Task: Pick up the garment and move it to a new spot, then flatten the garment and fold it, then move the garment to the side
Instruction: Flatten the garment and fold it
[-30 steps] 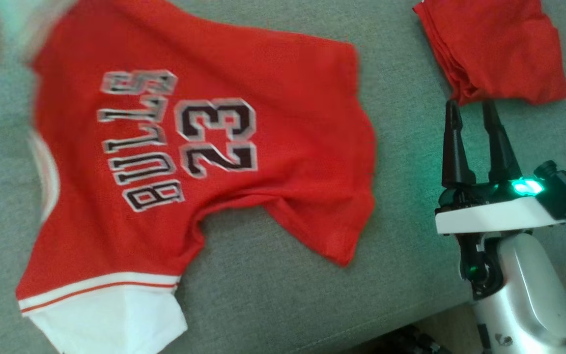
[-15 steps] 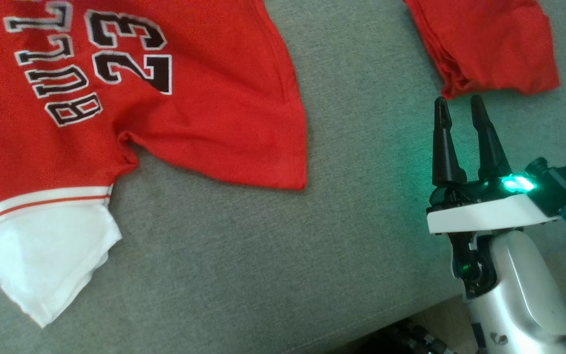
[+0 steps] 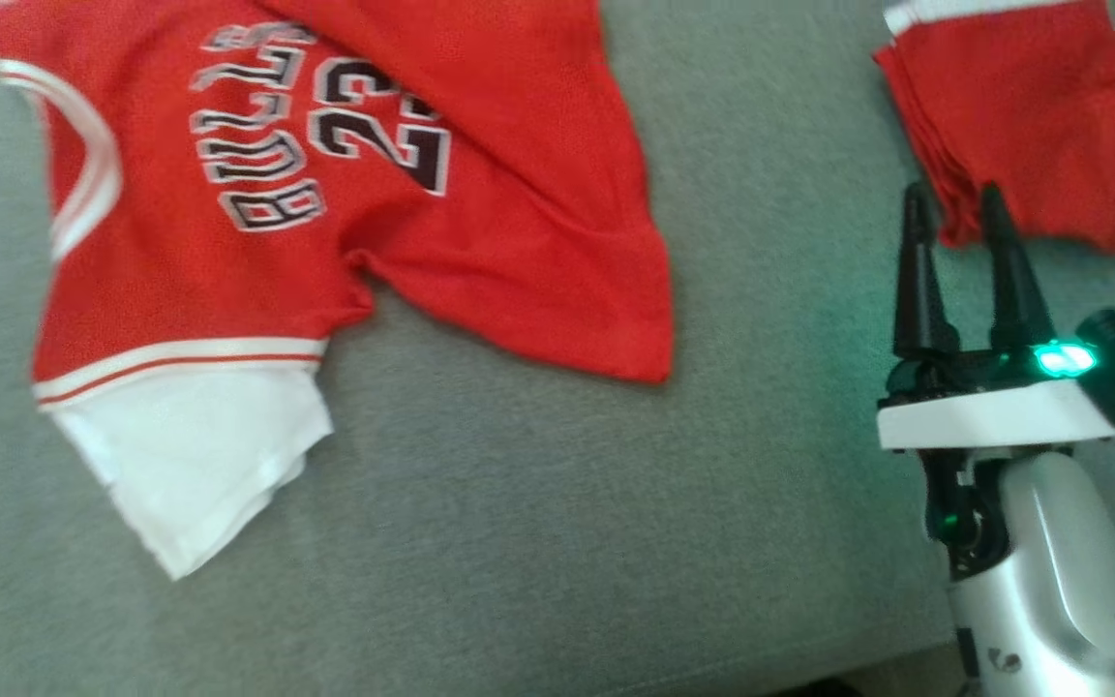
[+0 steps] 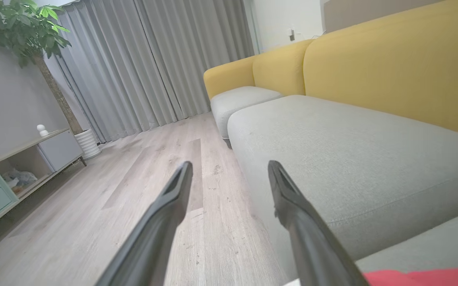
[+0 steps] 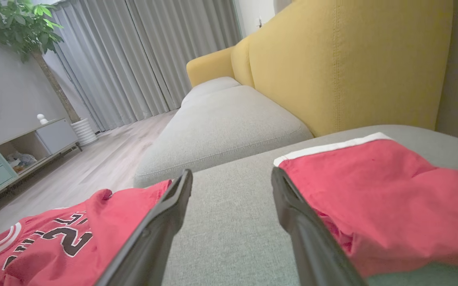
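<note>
red mesh, mostly: the jersey (image 3: pixel 345 213) lies on the grey sofa seat (image 3: pixel 538 542) toward its far left part, lettering up, with the white end pointing at the front edge. it is not flat. a flap lies over part of the number and a crease runs in from the notch on its near side. a second red piece, the folded shorts (image 3: pixel 1032 126), sits at the far right corner.

the right gripper (image 3: pixel 954 191) hangs over the right end of the seat, its fingers spread with nothing between them and their tips just short of the shorts. the left gripper (image 4: pixel 230 163) is also spread and empty, aimed out past the seat's left end toward the floor, with a strip of red at the bottom corner of its wrist view.

by my reading the jersey is set down and flattening comes next. the risks: folding over that flap would lock the creases in. the cloth is thin on a soft cushion, so a pinch may catch one layer or the cover too. the right arm is close enough to the shorts to drag them. a hard pull on the white end could slide it off the front edge.
</note>
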